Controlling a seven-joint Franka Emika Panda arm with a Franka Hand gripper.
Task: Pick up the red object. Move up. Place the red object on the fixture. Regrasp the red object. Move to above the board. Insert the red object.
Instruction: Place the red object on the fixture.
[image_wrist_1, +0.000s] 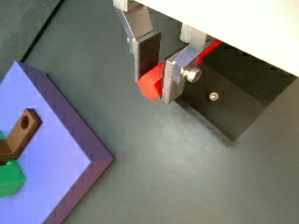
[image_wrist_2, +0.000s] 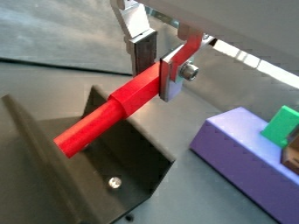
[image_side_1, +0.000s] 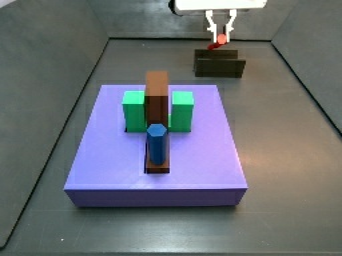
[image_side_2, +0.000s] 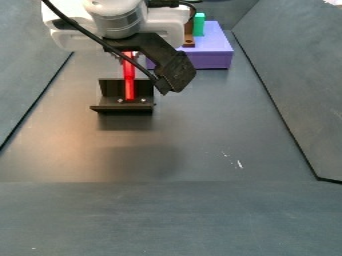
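The end effector (image_wrist_2: 167, 63) is clamped on the red peg (image_wrist_2: 111, 112) over the fixture (image_side_1: 219, 64) at one o'clock from the board (image_side_1: 187, 160), so placing seems underway, with release and regrasp likely next.

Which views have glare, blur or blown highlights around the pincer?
In a side view, the arm's white housing above the pincer is blown out. In a wrist view, the red object is sharp between the fingers while the board looks soft. In a side view, the fixture casts a soft shadow, with little glare.
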